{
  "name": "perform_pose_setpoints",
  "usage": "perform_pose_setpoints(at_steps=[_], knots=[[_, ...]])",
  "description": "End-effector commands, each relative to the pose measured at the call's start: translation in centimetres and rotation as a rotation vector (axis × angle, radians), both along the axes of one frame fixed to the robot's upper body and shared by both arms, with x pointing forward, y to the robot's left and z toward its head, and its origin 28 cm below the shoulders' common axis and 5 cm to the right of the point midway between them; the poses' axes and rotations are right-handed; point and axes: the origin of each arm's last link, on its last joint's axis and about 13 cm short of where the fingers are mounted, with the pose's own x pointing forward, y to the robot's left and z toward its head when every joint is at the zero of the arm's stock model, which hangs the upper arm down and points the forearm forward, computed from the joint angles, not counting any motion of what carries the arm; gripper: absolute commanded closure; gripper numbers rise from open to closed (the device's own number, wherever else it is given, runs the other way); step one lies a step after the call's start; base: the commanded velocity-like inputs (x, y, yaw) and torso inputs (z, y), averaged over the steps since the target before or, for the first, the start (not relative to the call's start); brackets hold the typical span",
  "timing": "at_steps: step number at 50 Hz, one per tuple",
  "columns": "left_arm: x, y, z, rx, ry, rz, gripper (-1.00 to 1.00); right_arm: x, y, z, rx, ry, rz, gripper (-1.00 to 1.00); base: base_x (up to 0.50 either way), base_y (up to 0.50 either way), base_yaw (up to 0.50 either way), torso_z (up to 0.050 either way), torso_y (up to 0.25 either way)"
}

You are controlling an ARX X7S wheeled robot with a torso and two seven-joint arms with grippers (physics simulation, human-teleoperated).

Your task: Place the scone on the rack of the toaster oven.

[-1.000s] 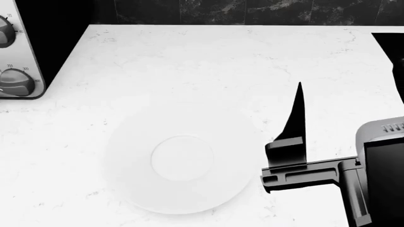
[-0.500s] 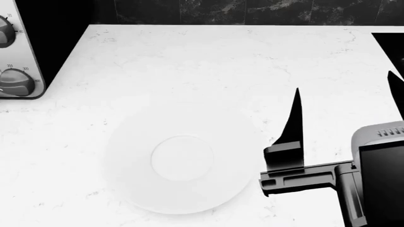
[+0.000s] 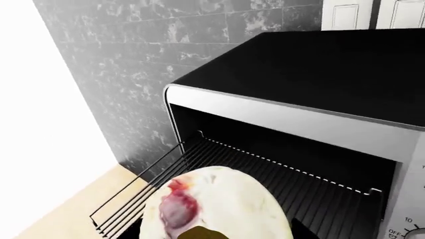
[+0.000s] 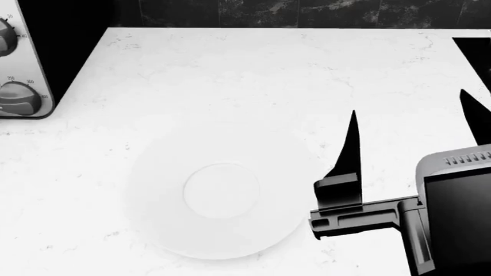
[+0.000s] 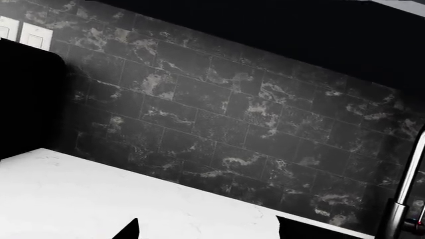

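**Scone at oven mouth, right end effector idle**

Left end effector: fingertips visible on either side of the scone in the left wrist view, gripping it. Scone (image 3: 216, 206) fills the near field of the left wrist view, over the rack's (image 3: 265, 186) front edge; red fruit patch faces the camera. Rounded lump, long axis unclear. Rack pulled partway out of the oven (image 3: 312, 99). Right end effector (image 4: 414, 126): fingers spread wide, empty, above the worktop (image 4: 230, 75) beside the plate (image 4: 153, 195).
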Motion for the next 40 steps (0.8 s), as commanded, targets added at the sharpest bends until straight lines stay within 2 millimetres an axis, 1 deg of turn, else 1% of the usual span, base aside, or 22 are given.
perform_pose_setpoints(at_steps=[1,11,16,18,22,27,29,34,40], knots=[[0.6,-0.9,1.9,-0.023,-0.076,-0.046,1.0,0.3,-0.2,0.3,0.021,-0.02,-0.013,-1.0,0.0,0.0,0.0,0.008,-0.25],[-0.3,-0.6,2.4,-0.015,-0.08,-0.04,1.0,0.3,-0.2,0.2,0.018,-0.02,-0.01,-1.0,0.0,0.0,0.0,0.008,-0.25],[-1.0,-0.6,3.7,0.003,-0.088,-0.039,1.0,0.5,-0.1,0.1,0.018,-0.017,-0.007,-1.0,0.0,0.0,0.0,0.002,-0.022],[-1.1,-0.4,3.9,-0.007,-0.081,-0.029,1.0,0.6,-0.1,-0.1,0.019,-0.015,-0.003,-1.0,0.0,0.0,0.0,0.0,0.0],[-0.6,0.0,3.3,-0.024,-0.054,-0.01,1.0,0.5,-0.2,-0.2,0.021,-0.012,-0.004,-1.0,0.0,0.0,0.0,0.0,0.0],[0.5,-0.4,2.6,-0.034,-0.021,-0.021,1.0,0.3,-0.4,-0.2,0.023,-0.014,-0.012,-1.0,0.0,0.0,0.0,0.0,0.0],[1.0,-0.5,2.1,-0.049,-0.002,-0.022,1.0,0.3,-0.4,-0.1,0.022,-0.016,-0.012,-1.0,0.0,0.0,0.0,0.0,0.0],[1.9,-0.5,1.1,-0.065,0.029,-0.03,1.0,0.3,-0.5,-0.2,0.026,-0.016,-0.013,-1.0,0.0,0.0,0.0,0.0,0.0],[2.6,-0.8,0.6,-0.074,0.045,-0.043,1.0,0.4,-0.4,-0.4,0.025,-0.012,-0.012,-1.0,0.0,0.0,0.0,0.0,0.0]])
